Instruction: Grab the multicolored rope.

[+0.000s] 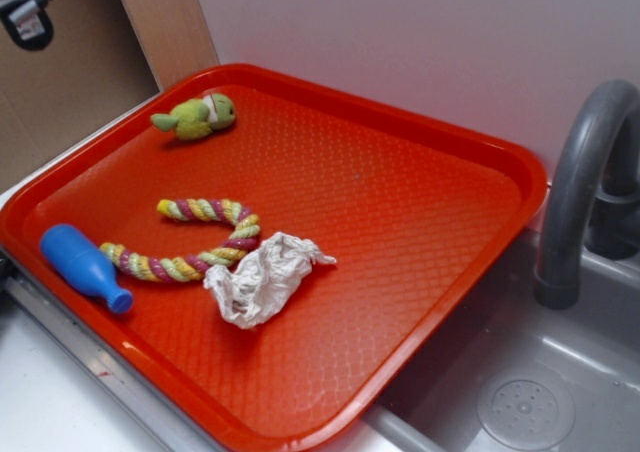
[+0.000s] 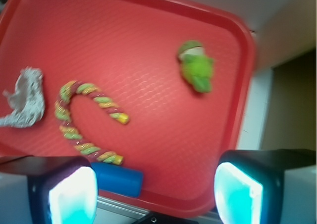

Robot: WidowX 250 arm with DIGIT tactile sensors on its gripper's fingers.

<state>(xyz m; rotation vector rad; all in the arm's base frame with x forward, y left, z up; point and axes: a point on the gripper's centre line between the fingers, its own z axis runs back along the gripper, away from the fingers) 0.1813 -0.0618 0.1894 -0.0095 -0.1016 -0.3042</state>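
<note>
End effector [image 2: 156,192] jaws apart above tray [image 2: 148,45]; multicolored rope [image 2: 84,122] lying free beside crumpled paper [image 2: 25,100]

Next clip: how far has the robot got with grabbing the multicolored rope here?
Nothing looks done yet. The multicolored rope lies untouched on the red tray, curved beside the crumpled white paper and the blue bottle. In hand: the gripper is open, high above the tray's near edge, holding nothing. Left: descend over the rope, close, lift.
</note>
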